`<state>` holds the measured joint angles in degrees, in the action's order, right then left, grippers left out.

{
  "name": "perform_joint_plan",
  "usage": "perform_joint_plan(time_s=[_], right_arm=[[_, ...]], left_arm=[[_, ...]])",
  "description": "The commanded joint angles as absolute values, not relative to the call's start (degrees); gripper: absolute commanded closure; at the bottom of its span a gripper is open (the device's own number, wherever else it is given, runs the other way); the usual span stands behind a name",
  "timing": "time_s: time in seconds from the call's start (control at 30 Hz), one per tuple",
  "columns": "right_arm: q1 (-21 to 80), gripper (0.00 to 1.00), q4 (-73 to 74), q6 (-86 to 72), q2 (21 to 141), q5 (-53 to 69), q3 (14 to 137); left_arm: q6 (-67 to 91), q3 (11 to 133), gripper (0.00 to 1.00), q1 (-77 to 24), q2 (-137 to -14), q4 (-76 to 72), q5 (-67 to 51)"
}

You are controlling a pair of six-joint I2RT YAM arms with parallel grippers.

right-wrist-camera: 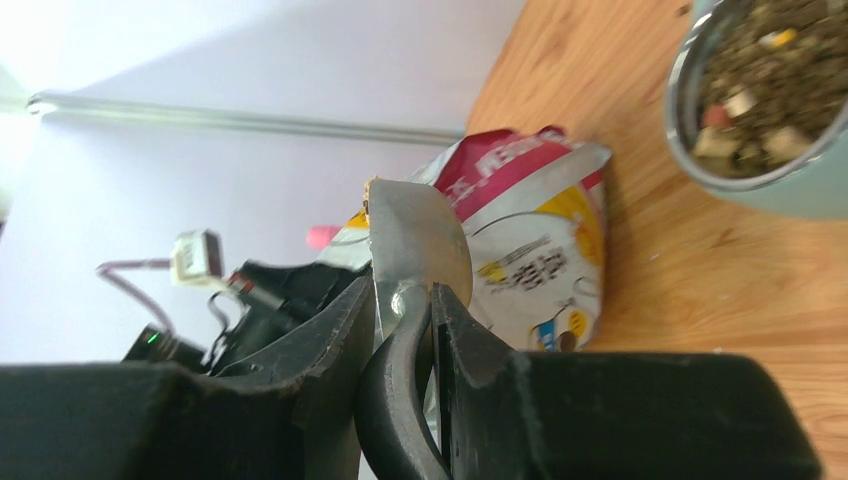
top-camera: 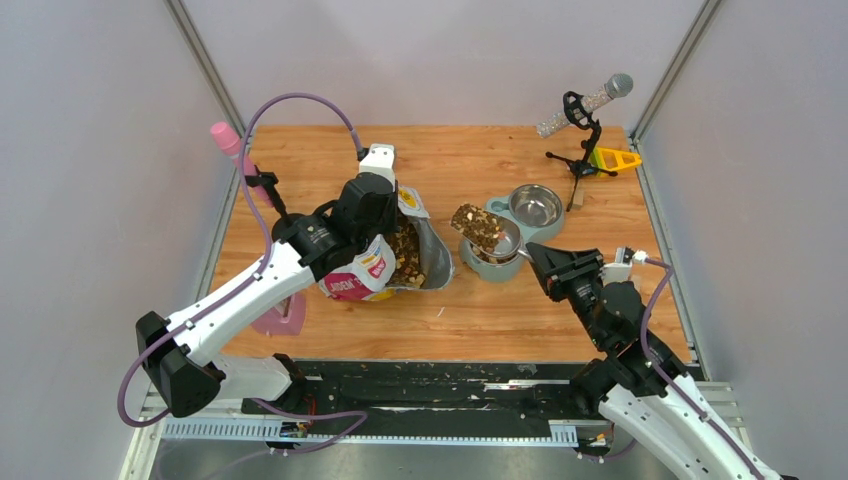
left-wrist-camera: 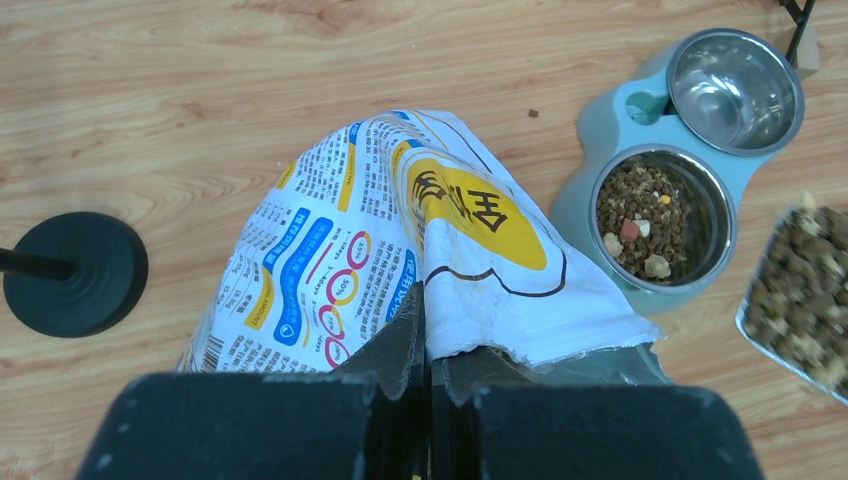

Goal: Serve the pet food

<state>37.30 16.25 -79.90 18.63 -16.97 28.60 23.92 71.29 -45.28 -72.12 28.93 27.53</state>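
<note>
left fingers [left-wrist-camera: 395,350] pinch bag [left-wrist-camera: 330,260] rim | right fingers [right-wrist-camera: 335,335] clamp scoop [right-wrist-camera: 415,240] | pet food [top-camera: 478,228] by bowl [left-wrist-camera: 728,215] rim

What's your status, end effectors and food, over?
Left end effector shut on bag edge. Right end effector shut on scoop, pet food heaped on it, by the near bowl. Bowl holds some. Nothing between scoop and bowl.

On the tabletop [top-camera: 500,160], the bag [top-camera: 360,280] sits left of the 2-bowl feeder [top-camera: 470,262]; pet food [left-wrist-camera: 645,208] lies in its near bowl, the loaded scoop [top-camera: 478,228] over it, the microphone stand [top-camera: 580,130] behind.
</note>
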Motion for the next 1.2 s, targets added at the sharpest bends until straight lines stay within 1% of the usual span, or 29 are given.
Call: perform_joint_plan(time_s=[0.0,0.17,0.53,0.8,1.17], right_arm=[[37.1,1.0,16.3,-78.7,20.0,-26.1,32.1],[37.1,1.0,20.5,-78.7,23.6,-31.9,33.1],[36.7,1.0,21.2,-77.1,29.5,-41.8,31.9],[34.7,1.0,21.2,-77.1,34.2,-41.6,31.2],[31.6,1.0,19.5,-77.4,41.0,-36.7,30.5]], left_arm=[[24.6,74.2,1.0,-44.9,-68.8,25.3,31.1],[24.5,74.1,1.0,-45.0,-68.8,25.7,30.9],[24.1,74.3,1.0,-44.9,-69.6,26.4,32.4],[24.2,74.2,1.0,-44.9,-70.1,26.4,31.7],[23.2,74.0,1.0,-44.9,-70.0,26.6,32.9]])
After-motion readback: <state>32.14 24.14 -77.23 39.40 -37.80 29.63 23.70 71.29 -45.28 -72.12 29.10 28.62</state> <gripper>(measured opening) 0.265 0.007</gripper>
